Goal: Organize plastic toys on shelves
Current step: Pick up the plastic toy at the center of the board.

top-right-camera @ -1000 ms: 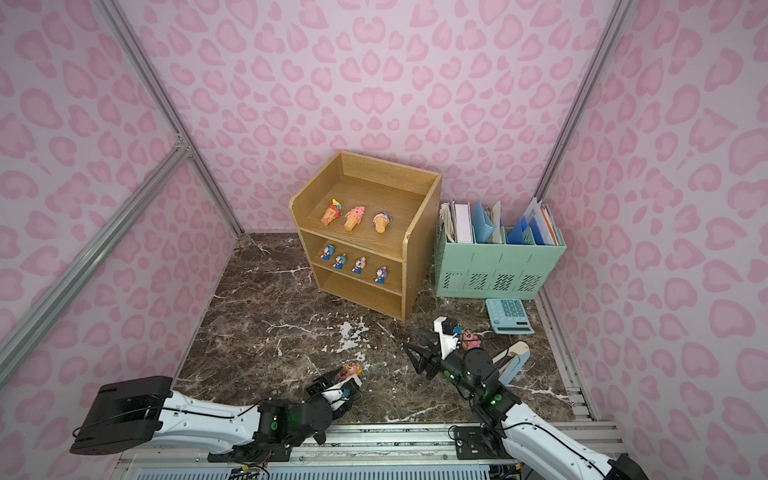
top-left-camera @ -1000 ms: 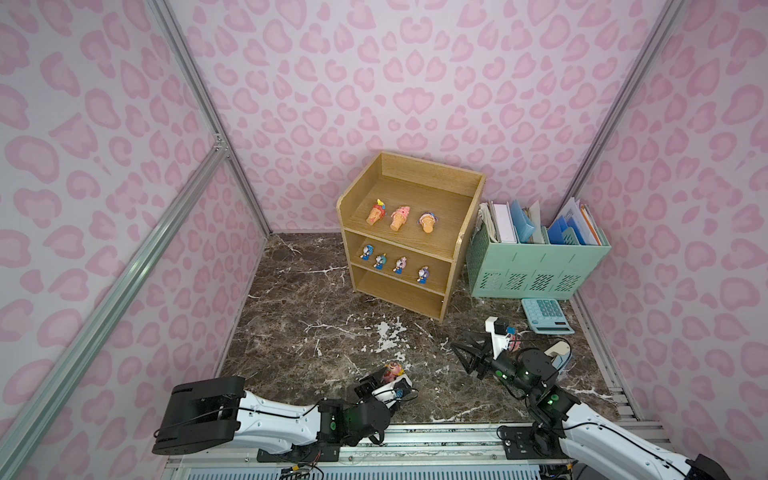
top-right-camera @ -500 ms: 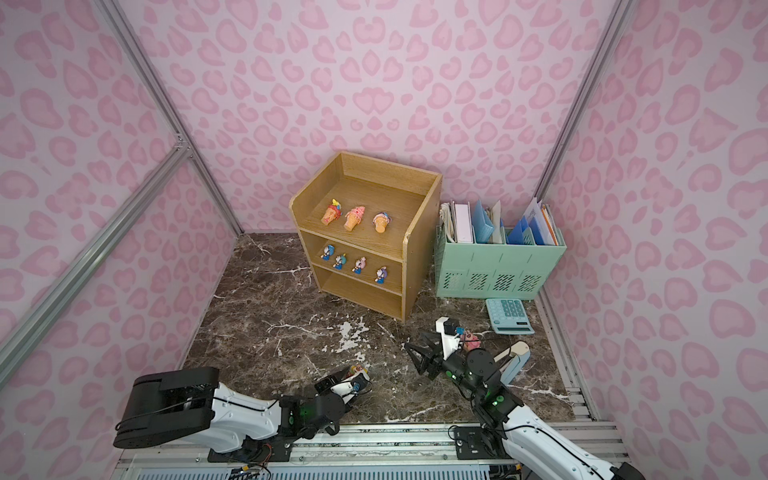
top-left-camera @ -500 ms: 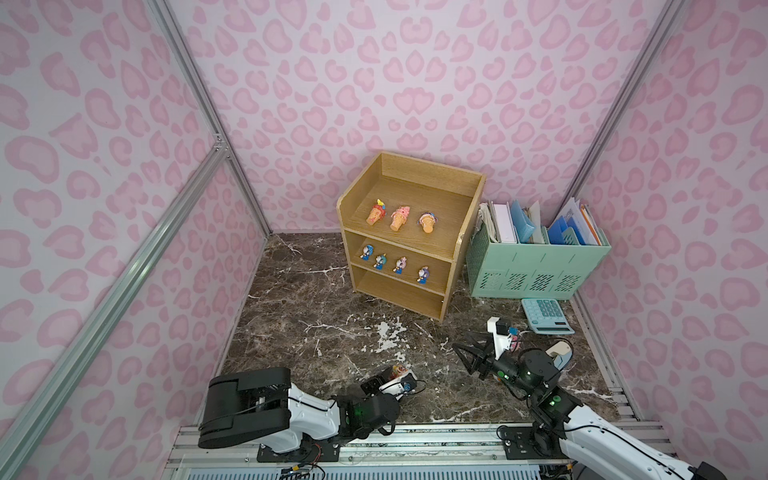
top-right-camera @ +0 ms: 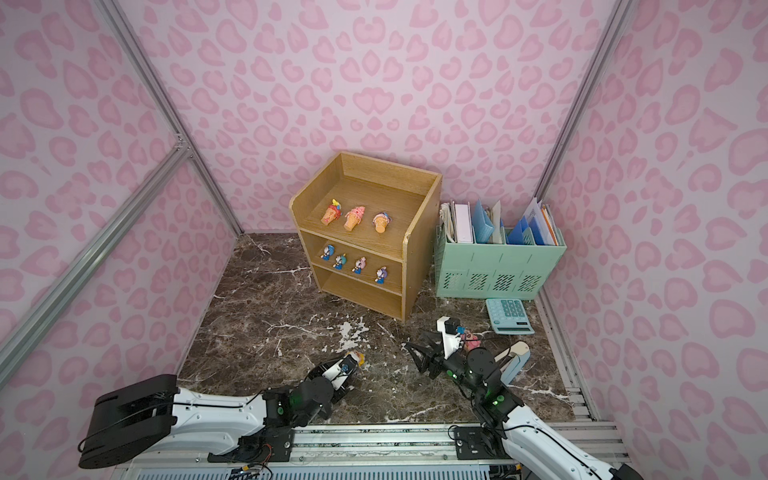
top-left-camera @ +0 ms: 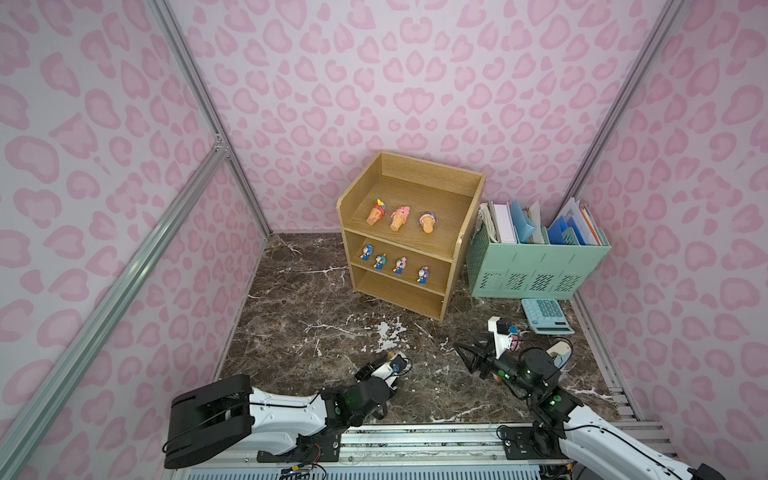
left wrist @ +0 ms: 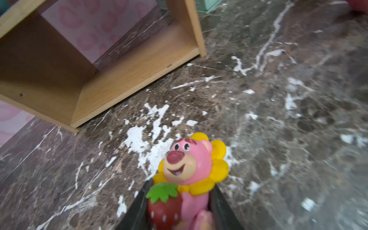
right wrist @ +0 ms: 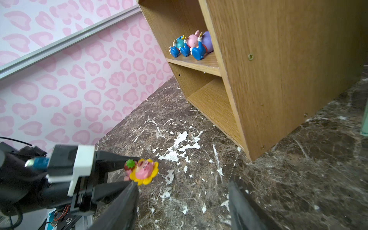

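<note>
The brown marble table (top-left-camera: 316, 316), walled in pink print, carries the wooden shelves (top-left-camera: 457, 257) at the rear: three cone toys (top-left-camera: 400, 218) on the top tier, four small blue-footed figures (top-left-camera: 400, 264) on the middle tier. The left fingers (left wrist: 137, 209) clamp a pink bear figurine (left wrist: 189, 165) near the table's front edge, well apart from the shelves. The right fingers (right wrist: 125, 207) stand spread, holding nothing.

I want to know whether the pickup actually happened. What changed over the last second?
The left gripper closed on the pink bear toy and edged slightly forward toward the shelves with it. The right gripper stayed open where it was. The three cones on the top tier and the four small figures on the middle tier did not move.
</note>
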You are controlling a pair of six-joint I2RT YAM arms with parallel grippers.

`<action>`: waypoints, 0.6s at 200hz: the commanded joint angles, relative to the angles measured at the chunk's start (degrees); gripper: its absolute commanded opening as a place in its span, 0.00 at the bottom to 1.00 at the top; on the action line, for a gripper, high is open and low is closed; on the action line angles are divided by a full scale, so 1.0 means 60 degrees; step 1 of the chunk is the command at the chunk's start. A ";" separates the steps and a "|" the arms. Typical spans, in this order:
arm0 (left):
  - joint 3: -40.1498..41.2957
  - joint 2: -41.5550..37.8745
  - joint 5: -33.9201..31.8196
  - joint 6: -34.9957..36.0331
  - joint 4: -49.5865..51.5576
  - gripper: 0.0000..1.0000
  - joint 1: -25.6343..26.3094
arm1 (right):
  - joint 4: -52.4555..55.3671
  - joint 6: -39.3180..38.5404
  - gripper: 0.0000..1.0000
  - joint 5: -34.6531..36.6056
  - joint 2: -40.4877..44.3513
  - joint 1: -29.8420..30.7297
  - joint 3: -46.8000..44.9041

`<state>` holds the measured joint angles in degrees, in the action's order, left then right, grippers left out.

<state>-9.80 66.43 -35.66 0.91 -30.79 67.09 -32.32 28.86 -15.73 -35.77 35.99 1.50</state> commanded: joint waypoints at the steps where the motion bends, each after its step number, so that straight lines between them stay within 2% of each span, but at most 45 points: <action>1: -0.0133 -0.0501 0.0852 -0.0212 -0.0448 0.26 -0.1277 | -0.0151 -0.0050 0.72 -0.0107 -0.0003 -0.0069 0.0075; 20: -0.0422 -0.0481 0.1842 -0.0045 -0.0834 0.26 -0.2737 | -0.0171 -0.0061 0.72 -0.0165 0.0012 -0.0124 0.0074; 44: -0.1120 0.0331 0.3022 0.0348 -0.1000 0.26 -0.4217 | -0.0151 -0.0105 0.72 -0.0248 0.0093 -0.0253 0.0099; 68: -0.1563 0.1551 0.3297 0.0980 -0.1988 0.26 -0.4798 | 0.0028 -0.0137 0.72 -0.0374 0.0331 -0.0427 0.0120; 87: -0.1824 0.2540 0.3747 0.0963 -0.3014 0.25 -0.5335 | 0.0192 -0.0148 0.72 -0.0435 0.0596 -0.0582 0.0104; 120: -0.2320 0.4201 0.3807 0.1076 -0.4760 0.26 -0.5742 | 0.0587 -0.0210 0.73 -0.0608 0.0966 -0.0865 0.0163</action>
<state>-22.00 87.18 -15.57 6.13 -47.42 33.91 -30.50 28.51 -18.22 -31.05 31.64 1.85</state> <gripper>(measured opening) 0.398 0.726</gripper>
